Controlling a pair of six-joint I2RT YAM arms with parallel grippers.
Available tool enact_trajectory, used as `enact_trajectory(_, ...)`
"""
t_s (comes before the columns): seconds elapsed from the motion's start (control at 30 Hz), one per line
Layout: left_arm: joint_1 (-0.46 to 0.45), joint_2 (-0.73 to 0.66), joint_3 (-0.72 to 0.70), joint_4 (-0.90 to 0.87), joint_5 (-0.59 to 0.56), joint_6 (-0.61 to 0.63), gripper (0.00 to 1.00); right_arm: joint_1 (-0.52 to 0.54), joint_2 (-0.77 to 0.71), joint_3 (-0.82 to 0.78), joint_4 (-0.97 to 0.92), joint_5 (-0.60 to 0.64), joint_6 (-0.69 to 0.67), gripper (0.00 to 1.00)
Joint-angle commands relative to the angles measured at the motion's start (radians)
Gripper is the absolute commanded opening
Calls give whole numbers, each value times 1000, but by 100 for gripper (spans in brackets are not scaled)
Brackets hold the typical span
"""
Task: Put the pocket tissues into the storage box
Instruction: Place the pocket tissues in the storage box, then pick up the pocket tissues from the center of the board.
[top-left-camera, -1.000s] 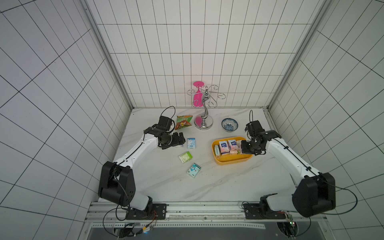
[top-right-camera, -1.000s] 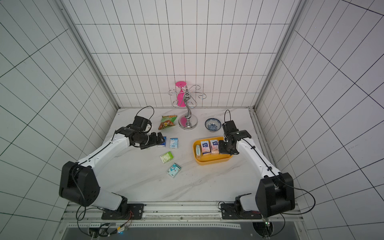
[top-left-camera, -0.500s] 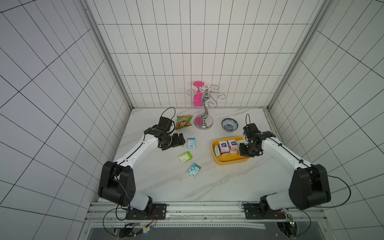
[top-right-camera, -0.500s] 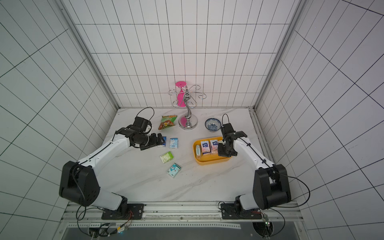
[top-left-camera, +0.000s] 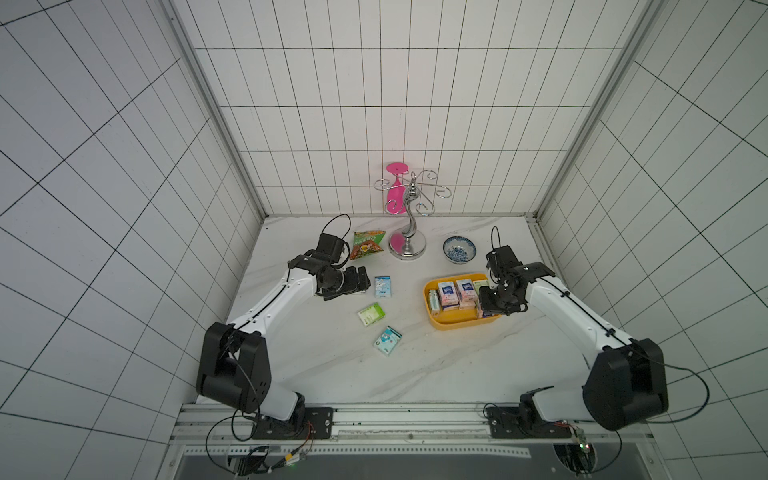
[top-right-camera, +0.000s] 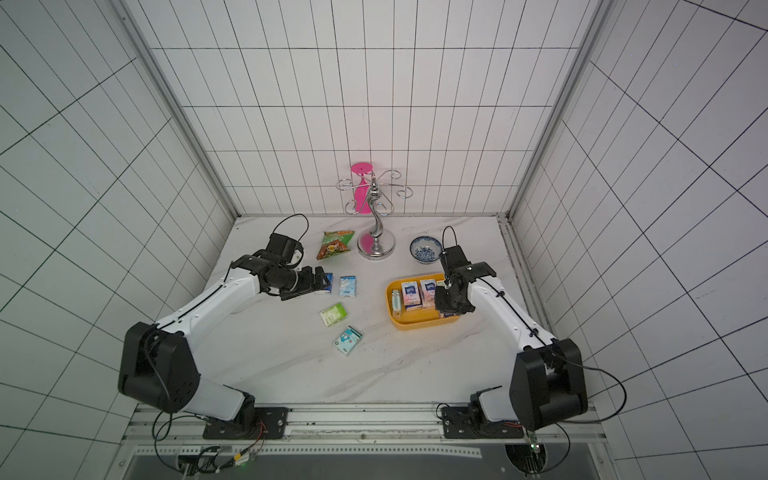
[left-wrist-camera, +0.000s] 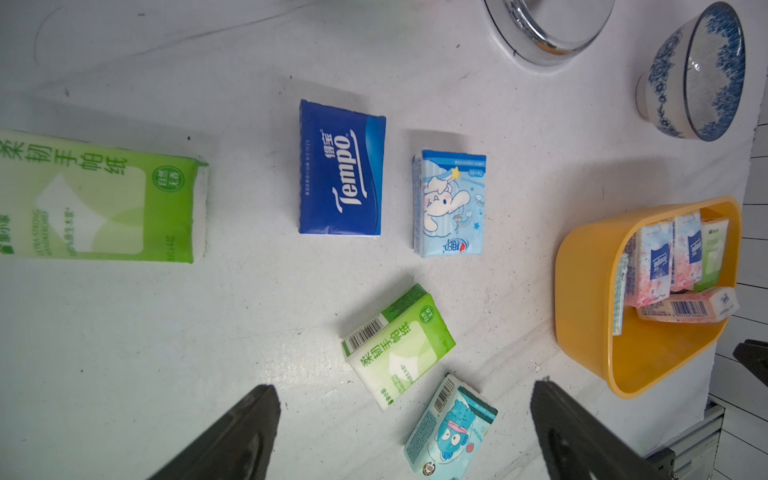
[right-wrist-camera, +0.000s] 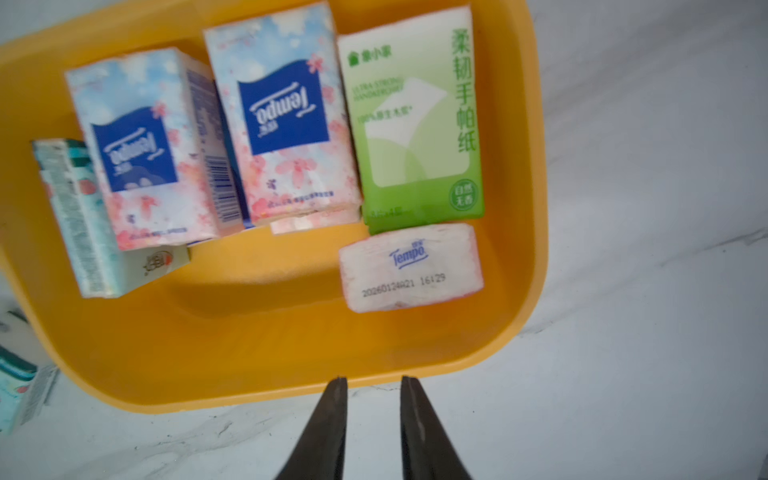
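Marble table (top-left-camera: 415, 365) with two arms, from above and from each wrist.

Storage box (top-left-camera: 457, 323): one, yellow-orange, on the right half of the table, just near of the bowl (top-left-camera: 459, 249).

Pocket tissues inside the box, counted in the right wrist view: five plainly.
- Two pink flowered packets (right-wrist-camera: 286, 116), flat, side by side.
- One boxed green packet (right-wrist-camera: 415, 120), touching them.
- One boxed teal packet (right-wrist-camera: 79, 220), on edge at the left wall.
- One pink packet on its side (right-wrist-camera: 411, 268), alone in the near right corner.

Edges of further packets beneath the flat ones; number not to be told.

Pocket tissues loose on the table, left of the box: five.
- Teal packet (top-left-camera: 387, 340), nearest.
- Green-white packet (top-left-camera: 370, 313), farther.
- Light blue packet (top-left-camera: 382, 286), farther again.
- Dark blue packet (top-right-camera: 326, 286), just left of the light blue packet, partly under the left tool.
- Second green packet (left-wrist-camera: 99, 199), clear only in the left wrist view.

Left tool (top-left-camera: 359, 282): one, released, fingers spread wide, nothing between them.

Right tool (right-wrist-camera: 374, 380): one, over the box's near rim, fingers parted by a narrow gap, empty, apart from the pink packet on its side.

Far side of the table: one snack bag (top-left-camera: 366, 245) and one metal stand (top-left-camera: 409, 232) with one pink glass (top-left-camera: 395, 191) hanging from it.
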Motion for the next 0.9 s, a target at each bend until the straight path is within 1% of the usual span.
enact_trajectory(0.0,4,-1,2,-8,-6,30,98,14,-19,75,9,-20,43,33)
enact_trajectory(0.1,4,19,7,-20,-13,35,98,13,13,119,61,-34,73,35)
enact_trajectory(0.2,5,49,28,-28,-12,39,98,13,92,207,98,-37,91,36)
enact_trajectory(0.33,14,117,122,-92,-6,92,98,14,265,414,98,-63,87,37)
enact_trajectory(0.43,14,151,196,-181,-46,150,98,14,434,634,16,-109,49,37)
enact_trajectory(0.5,14,160,221,-222,-43,184,98,16,531,769,-55,-135,20,38)
enact_trajectory(0.57,12,173,245,-269,-23,199,98,15,611,890,-152,-137,40,39)
enact_trajectory(0.63,6,186,258,-308,3,198,98,15,647,982,-234,-166,68,39)
enact_trajectory(0.67,-5,195,260,-323,8,195,97,17,647,1005,-254,-176,77,39)
enact_trajectory(0.73,-38,207,242,-315,-18,182,97,21,619,980,-248,-167,70,39)
enact_trajectory(0.8,-92,205,219,-277,-83,179,96,21,577,899,-213,-146,58,39)
enact_trajectory(0.87,-165,195,190,-223,-170,176,97,20,508,785,-161,-124,52,39)
